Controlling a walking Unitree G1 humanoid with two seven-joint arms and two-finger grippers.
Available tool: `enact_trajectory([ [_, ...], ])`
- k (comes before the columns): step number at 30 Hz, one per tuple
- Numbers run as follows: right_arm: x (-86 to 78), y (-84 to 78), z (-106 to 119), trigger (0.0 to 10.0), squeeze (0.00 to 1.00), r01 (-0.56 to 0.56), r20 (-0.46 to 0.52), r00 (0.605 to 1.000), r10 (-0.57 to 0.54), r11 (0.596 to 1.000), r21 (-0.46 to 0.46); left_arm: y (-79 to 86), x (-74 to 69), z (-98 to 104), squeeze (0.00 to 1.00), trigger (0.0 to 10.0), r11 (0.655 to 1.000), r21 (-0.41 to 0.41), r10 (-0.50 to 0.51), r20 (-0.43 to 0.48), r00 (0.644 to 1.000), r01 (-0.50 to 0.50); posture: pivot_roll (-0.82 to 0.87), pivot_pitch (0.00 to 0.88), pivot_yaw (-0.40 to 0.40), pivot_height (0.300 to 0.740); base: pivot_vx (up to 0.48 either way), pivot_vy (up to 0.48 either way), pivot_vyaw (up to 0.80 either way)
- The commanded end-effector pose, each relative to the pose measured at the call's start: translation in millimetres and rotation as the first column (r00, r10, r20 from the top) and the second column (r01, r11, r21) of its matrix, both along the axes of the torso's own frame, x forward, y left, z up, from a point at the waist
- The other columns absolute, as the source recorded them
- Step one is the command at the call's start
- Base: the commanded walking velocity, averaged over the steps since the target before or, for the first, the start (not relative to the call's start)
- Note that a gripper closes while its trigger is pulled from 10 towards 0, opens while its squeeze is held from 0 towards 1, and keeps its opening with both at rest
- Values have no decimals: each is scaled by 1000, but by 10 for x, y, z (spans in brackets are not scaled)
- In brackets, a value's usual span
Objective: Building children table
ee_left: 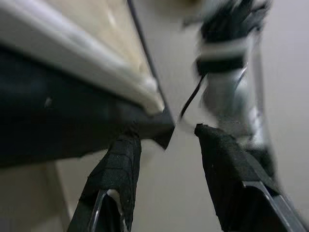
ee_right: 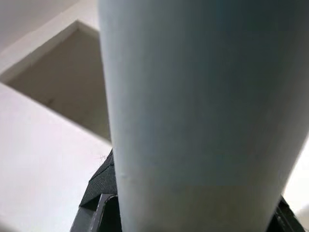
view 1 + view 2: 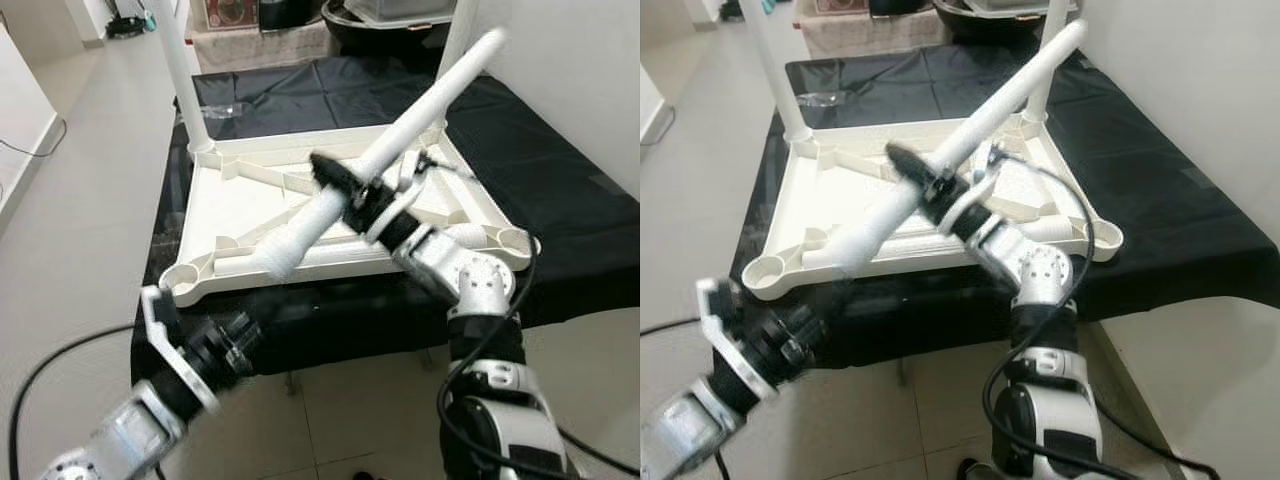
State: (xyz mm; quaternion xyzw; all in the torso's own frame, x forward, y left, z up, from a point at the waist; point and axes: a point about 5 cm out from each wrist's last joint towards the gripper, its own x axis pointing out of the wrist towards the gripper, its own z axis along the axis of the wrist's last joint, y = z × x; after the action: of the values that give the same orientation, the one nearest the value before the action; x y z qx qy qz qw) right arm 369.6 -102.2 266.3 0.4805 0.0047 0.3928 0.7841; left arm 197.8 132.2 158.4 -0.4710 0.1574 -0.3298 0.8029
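A white children's table top [image 3: 245, 205] lies upside down on a black-covered table [image 3: 560, 170]. Two white legs stand upright in its far corners, one on the left [image 3: 180, 70] and one on the right [image 3: 455, 30]. My right gripper [image 3: 350, 190] is shut around the middle of a third white leg [image 3: 430, 105]. This leg is tilted, its thick end low over the near rim and its thin end up to the far right. In the right wrist view the leg [image 2: 193, 96] is close up. My left gripper [image 1: 166, 137] is open and holds nothing, low beside the table's near-left edge [image 3: 245, 345].
Open sockets sit at the near-left corner [image 3: 180, 280] and near-right corner [image 3: 515, 240] of the table top. A clear plastic bag [image 3: 215, 110] lies on the cloth behind it. A white wall is on the right, and pale floor runs to the left and front.
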Motion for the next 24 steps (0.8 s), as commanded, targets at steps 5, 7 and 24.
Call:
enact_trajectory([
  [5,118,-85,137,0,0,217,128,972,-198,964,-154,41,-34,-91,0,10000,971,235,31,7,1000,-31,-27,104,7,740,0,0,0],
  [7,107,-89,193,4980,0,278,216,949,-231,936,-218,86,5,-89,0,10000,940,330,76,42,996,-86,-25,98,5,740,0,0,0],
  [24,-310,475,160,10000,0,303,542,840,-40,863,-405,226,493,465,0,10000,393,688,10,660,751,-610,-18,68,1,740,0,0,0],
])
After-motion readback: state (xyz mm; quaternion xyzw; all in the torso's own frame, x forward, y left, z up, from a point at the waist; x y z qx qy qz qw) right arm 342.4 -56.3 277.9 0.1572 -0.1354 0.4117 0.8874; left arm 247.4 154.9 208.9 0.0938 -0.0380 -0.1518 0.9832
